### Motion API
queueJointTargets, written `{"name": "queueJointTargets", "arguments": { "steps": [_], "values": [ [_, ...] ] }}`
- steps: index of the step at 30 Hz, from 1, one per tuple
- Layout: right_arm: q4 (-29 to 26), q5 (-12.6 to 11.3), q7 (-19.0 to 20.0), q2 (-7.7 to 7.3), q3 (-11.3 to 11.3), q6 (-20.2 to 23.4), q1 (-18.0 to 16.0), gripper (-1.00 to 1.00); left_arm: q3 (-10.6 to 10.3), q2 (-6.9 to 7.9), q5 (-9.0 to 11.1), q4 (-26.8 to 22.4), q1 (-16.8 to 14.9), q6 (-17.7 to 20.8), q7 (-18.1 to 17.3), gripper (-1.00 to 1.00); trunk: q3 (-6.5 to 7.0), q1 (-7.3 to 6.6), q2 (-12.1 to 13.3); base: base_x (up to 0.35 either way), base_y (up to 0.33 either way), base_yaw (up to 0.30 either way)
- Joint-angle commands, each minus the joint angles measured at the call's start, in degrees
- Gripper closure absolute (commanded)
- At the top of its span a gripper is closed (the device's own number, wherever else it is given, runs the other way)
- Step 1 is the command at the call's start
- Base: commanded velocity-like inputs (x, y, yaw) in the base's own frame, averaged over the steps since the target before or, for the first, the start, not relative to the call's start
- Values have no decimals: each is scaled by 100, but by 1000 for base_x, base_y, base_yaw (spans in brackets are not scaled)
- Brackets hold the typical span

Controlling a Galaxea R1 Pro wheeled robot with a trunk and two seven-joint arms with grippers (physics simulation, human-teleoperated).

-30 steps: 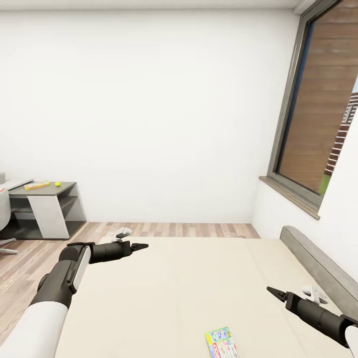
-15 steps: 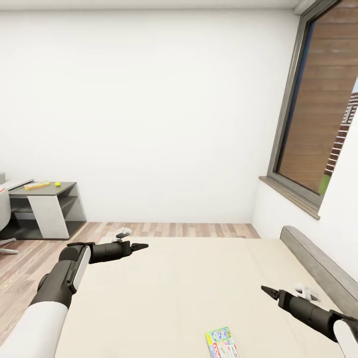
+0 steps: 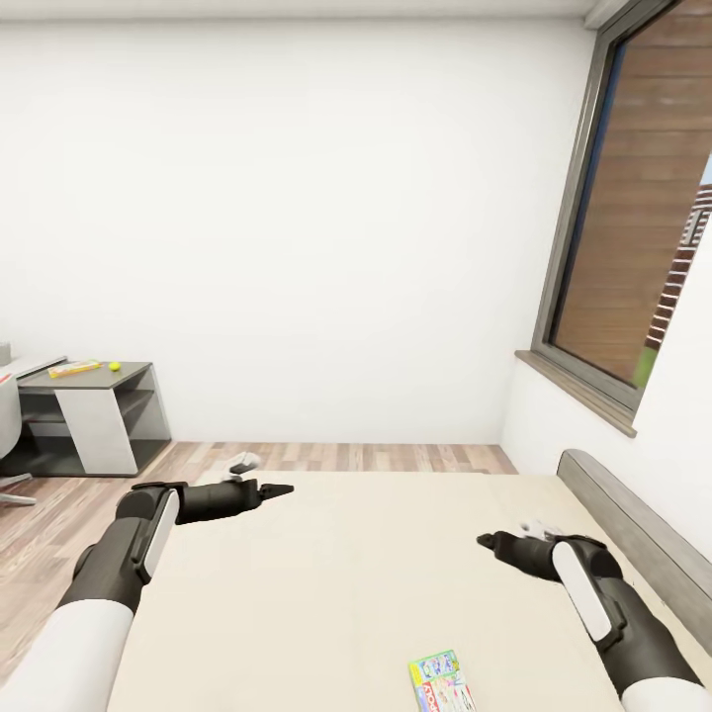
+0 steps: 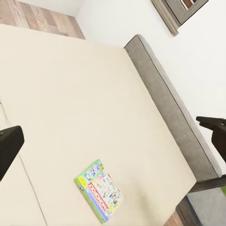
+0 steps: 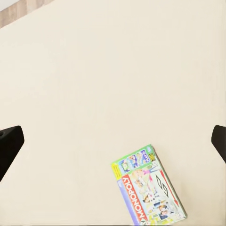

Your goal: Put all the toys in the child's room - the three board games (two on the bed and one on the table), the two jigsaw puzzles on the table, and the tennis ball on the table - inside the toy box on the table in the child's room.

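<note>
One board game [image 3: 440,682] with bright printed squares lies flat on the cream bed [image 3: 346,574], near its front edge. It is also seen from the left wrist [image 4: 100,189] and the right wrist [image 5: 148,187]. My right gripper [image 3: 487,541] hovers open above the mattress, beyond and to the right of the board game, with nothing between its fingers [image 5: 10,141]. My left gripper [image 3: 282,489] hangs open over the bed's far left part, well away from the board game. A small yellow-green tennis ball [image 3: 115,367] rests on a low grey-topped unit at the far left.
The low grey-topped unit [image 3: 99,410] also carries a flat yellow-orange item [image 3: 74,370]. A pale desk edge [image 3: 30,364] and a chair [image 3: 8,425] show at the left border. A grey headboard [image 3: 633,514] bounds the bed on the right, under a tall window [image 3: 643,198].
My right arm has swung left and further out over the bed, its gripper now nearer the bed's middle. The left arm and the board game have not moved.
</note>
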Motion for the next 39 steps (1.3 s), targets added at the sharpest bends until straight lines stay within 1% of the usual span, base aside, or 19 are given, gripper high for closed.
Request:
{"name": "queueJointTargets", "arguments": {
  "steps": [1,5,9,12,16,20,25,39],
  "values": [
    [112,-34,-87,33,41,20,-82,-100,9,15,10,-1,-2,45,-14,-100,-3,2,-6,0,0,0],
    [439,-21,-207,162,150,-4,-266,-100,6,81,20,-1,-2,45,-16,-100,-3,2,-6,0,0,0],
    [658,-7,-256,231,236,-177,-341,-100,10,119,23,-1,-2,41,-17,-100,-3,2,-6,0,0,0],
    [769,37,-253,223,300,-326,-368,-100,11,131,21,-1,-2,39,-18,-100,-3,2,-6,0,0,0],
    [842,74,-236,209,351,-423,-384,-100,8,137,24,-1,-2,38,-18,-100,-3,2,-6,0,0,0],
    [869,92,-225,236,381,-485,-391,-100,5,138,28,-1,-2,37,-18,-100,-3,2,-6,0,0,0],
    [873,106,-218,268,397,-520,-394,-100,7,143,21,-1,-2,37,-14,-100,-3,2,-6,0,0,0],
    [863,114,-219,284,396,-536,-396,-100,12,145,17,-1,-2,40,-9,-100,-3,2,-6,0,2,0]
  ]
}}
